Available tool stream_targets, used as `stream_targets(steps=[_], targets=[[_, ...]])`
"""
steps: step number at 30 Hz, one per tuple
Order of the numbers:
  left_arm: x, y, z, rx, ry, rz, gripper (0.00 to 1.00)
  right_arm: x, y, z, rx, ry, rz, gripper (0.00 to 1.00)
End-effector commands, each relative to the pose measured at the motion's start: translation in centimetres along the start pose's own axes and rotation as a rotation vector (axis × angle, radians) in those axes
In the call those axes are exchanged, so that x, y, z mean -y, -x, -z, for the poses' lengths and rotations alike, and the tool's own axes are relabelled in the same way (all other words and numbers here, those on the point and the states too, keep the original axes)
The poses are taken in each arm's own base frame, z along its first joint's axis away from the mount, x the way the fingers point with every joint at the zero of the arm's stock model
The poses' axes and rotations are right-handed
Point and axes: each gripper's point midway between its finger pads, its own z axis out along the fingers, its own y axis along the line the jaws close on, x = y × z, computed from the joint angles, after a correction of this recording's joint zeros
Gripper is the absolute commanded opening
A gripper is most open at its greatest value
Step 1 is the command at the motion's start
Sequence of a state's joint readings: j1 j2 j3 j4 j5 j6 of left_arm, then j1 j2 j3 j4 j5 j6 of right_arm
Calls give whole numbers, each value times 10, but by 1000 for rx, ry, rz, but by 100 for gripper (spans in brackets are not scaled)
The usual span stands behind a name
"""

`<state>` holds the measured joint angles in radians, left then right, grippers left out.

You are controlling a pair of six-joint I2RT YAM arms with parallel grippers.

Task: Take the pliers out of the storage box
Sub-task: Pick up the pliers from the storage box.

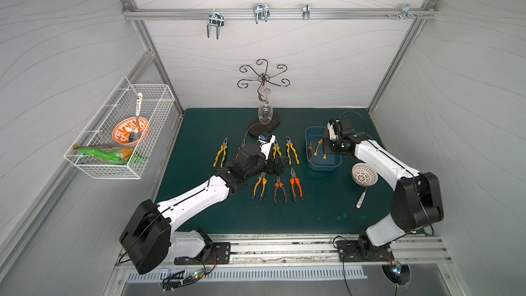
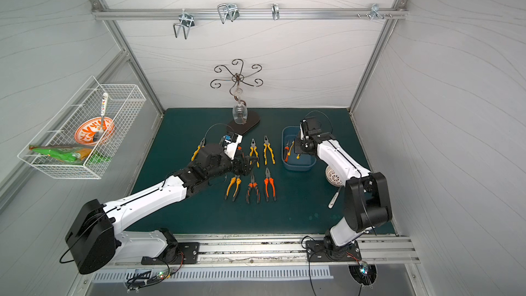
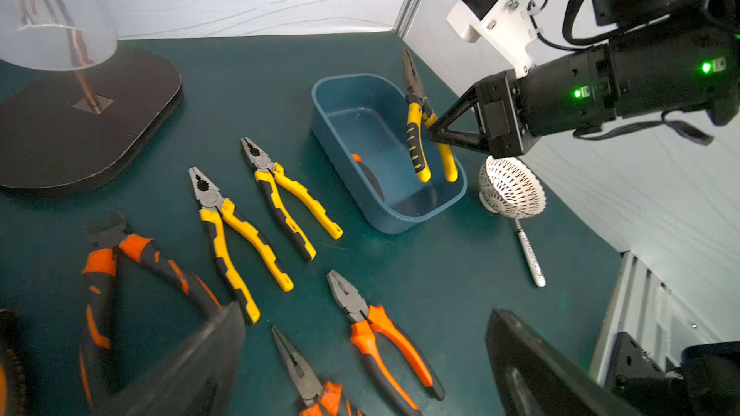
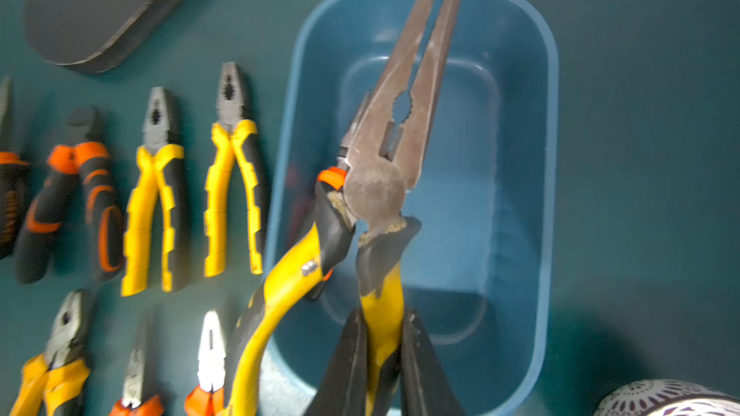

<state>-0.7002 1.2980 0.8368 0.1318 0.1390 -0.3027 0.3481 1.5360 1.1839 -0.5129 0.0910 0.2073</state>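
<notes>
Blue storage box (image 3: 340,154), two pliers (image 3: 416,142) inside

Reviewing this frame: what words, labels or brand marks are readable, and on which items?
None can be read.
White strainer handle: printed lettering, too blurred.
Green packet in the wire basket: print too small.
Spoon handle in that basket: coloured marks, too small.

Both arms (image 1: 199,195) wear white shells over black joints (image 1: 418,203) (green lights (image 3: 578,93) glow).
</notes>
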Motion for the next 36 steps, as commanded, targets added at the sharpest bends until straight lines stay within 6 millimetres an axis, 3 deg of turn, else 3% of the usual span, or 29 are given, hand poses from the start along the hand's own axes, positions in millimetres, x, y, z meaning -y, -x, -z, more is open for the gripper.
stream_targets(steps=[1,10,17,22,25,36], targets=[[20,36,-2,72,-79,83,98,-28,8,22,66,70,64,0],[22,58,-21,101,-95,263,87,-107,-6,57,146,273,150,0],[21,62,-32,70,-131,396,76,-148,-18,74,193,412,163,0],[16,54,-41,45,-129,471,63,-161,-20,84,213,486,152,0],[15,50,-45,34,-128,494,60,-164,-20,89,218,505,155,0],[31,50,-58,-12,-242,561,39,-171,-23,93,213,552,155,0]])
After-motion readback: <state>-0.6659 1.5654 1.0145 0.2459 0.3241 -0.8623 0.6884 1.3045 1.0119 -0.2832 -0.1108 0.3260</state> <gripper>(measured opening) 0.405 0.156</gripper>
